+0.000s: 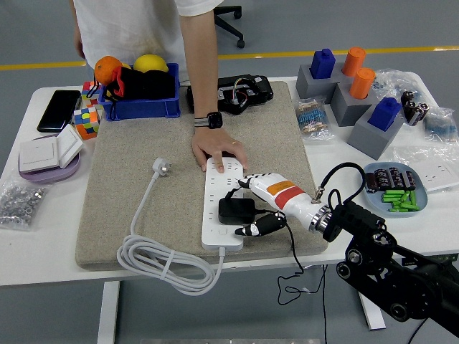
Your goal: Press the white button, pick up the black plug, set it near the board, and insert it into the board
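Observation:
The white power board (pixel 222 215) lies lengthwise on the grey mat (pixel 136 208). Its white cable (pixel 154 261) is coiled at the near left, and its white plug (pixel 162 168) lies loose on the mat. The black plug (pixel 235 209) sits flat on the board's near half. My right hand (pixel 247 206) comes in from the right, straddling the plug. Its fingers (pixel 240 185) are spread just beyond the plug and its thumb (pixel 257 228) is stretched out on the near side, so the grip looks loosened. A person's hand (pixel 219 153) presses down on the board's far end.
A blue bin (pixel 140 100) with fruit and a black bag stands at the back left, beside puzzle cubes (pixel 86 118), a phone and wall switches (pixel 50 152). Grey blocks with coloured pegs (pixel 355 93) and a battery dish (pixel 394 188) are on the right.

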Controlling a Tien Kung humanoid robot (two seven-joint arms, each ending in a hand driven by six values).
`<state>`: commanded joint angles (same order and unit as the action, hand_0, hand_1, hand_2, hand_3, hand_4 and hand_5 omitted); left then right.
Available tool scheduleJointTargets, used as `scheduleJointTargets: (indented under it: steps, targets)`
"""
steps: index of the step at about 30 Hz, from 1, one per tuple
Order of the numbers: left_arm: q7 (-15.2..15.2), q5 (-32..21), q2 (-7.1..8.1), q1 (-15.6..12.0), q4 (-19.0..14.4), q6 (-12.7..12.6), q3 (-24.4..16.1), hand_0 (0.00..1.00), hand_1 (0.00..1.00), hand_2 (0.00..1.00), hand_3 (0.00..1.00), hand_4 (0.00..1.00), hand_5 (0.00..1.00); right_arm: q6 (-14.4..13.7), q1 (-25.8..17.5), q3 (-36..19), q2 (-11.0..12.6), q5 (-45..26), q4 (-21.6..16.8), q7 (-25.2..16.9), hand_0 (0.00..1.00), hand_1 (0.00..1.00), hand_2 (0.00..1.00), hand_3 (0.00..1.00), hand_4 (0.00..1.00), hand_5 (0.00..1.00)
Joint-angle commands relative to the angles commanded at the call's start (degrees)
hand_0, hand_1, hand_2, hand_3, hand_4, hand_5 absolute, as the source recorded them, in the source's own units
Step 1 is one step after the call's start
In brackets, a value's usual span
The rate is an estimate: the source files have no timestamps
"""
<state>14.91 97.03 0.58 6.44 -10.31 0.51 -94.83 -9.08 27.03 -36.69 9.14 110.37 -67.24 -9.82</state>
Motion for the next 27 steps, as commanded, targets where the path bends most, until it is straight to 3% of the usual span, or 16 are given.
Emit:
scheduleJointTargets:
  steps: [4,5,10,11,15,16,17,22,23,27]
  targets:
    - [0.0,-0.1,0.00,0.0,0.0,0.0,0.0,0.466,0.496,0.508,0.576,0.566,0.281,0.4,0.0,-0.1,0.0,-0.4,0.0,0.0,0.734,0.817,0.792,0.814,0.998,0.320]
    - [0.0,-0.1,0.00,0.0,0.0,0.0,0.0,0.466,0.496,0.508,0.576,0.566,0.281,0.5,0.0,-0.2,0.1,-0.6,0.0,0.0,0.822,0.868,0.847,0.868,0.998,0.390]
    - [0.0,0.0,-0.02,0.0,0.0,0.0,-0.2,0.466,0.496,0.508,0.576,0.566,0.281,0.9,-0.1,-0.9,0.1,-1.2,-0.4,-0.3,0.822,0.868,0.847,0.868,0.998,0.390]
    - [0.0,0.0,-0.03,0.0,0.0,0.0,-0.2,0.467,0.495,0.508,0.576,0.566,0.281,0.9,-0.1,-1.0,0.1,-1.2,-0.4,-0.4,0.888,0.918,0.898,0.907,0.998,0.517]
    - [0.0,0.0,-0.09,0.0,0.0,-0.1,-0.2,0.467,0.495,0.508,0.576,0.566,0.281,1.4,-0.4,-1.8,0.3,-1.6,-1.6,-0.7,0.888,0.918,0.898,0.907,0.998,0.517]
    - [0.0,0.0,-0.09,0.0,0.0,-0.1,-0.2,0.467,0.495,0.508,0.576,0.566,0.281,1.6,-0.5,-2.1,0.4,-1.8,-2.0,-0.7,0.888,0.918,0.898,0.907,0.998,0.517]
    - [0.0,0.0,-0.09,0.0,0.0,-0.1,-0.3,0.466,0.495,0.508,0.576,0.566,0.281,1.7,-0.5,-2.5,0.5,-1.9,-2.5,-0.7,0.904,0.927,0.908,0.923,0.998,0.622]
    - [0.0,-0.1,-0.14,0.0,0.0,-0.1,-0.3,0.466,0.495,0.508,0.576,0.566,0.281,2.4,-1.3,-4.8,1.3,-1.9,-5.6,-0.4,0.904,0.927,0.908,0.923,0.998,0.622]
    - [0.0,-0.2,-0.16,0.1,0.0,-0.1,-0.3,0.466,0.495,0.508,0.576,0.565,0.280,2.5,-1.9,-6.2,1.7,-1.8,-6.9,-0.3,0.916,0.932,0.912,0.932,0.998,0.672]
    - [-0.1,-0.5,-0.20,0.0,0.0,-0.2,-0.2,0.466,0.495,0.508,0.576,0.565,0.280,2.9,-4.1,-10.8,2.8,-1.1,-9.6,0.3,0.916,0.932,0.912,0.932,0.998,0.672]
